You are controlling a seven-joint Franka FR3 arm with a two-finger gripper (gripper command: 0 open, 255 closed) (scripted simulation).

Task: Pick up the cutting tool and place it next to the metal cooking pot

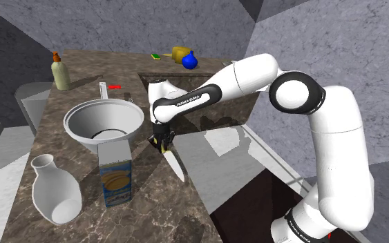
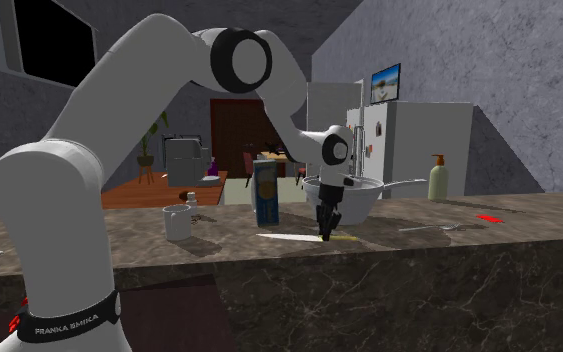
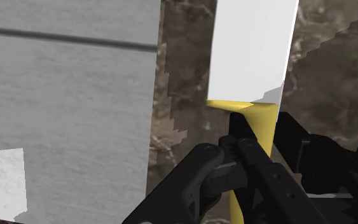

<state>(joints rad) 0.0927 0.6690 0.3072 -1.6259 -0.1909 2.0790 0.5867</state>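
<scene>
The knife has a white blade [image 1: 175, 164] and a yellow handle [image 3: 261, 121]. My gripper [image 1: 162, 142] is shut on the handle, with the blade pointing toward the counter's near end in the shoulder view. In the second exterior view the blade [image 2: 289, 237] lies level, at or just above the dark marble counter [image 2: 419, 250]; I cannot tell whether it touches. The grey metal pot [image 1: 103, 123] stands just to the shoulder view's left of the gripper, a short gap away. In the second exterior view the pot [image 2: 349, 196] sits behind the gripper [image 2: 326, 230]. In the wrist view the black fingers [image 3: 244, 147] clasp the handle below the blade [image 3: 250, 48].
A carton [image 1: 115, 172] and a white vase [image 1: 54, 190] stand near the pot at the counter's front. A soap bottle [image 1: 61, 72], a fork [image 1: 103, 90] and a small red item [image 1: 115, 87] lie farther back. Open floor lies beside the arm, with a blue object [image 1: 190, 61] behind it.
</scene>
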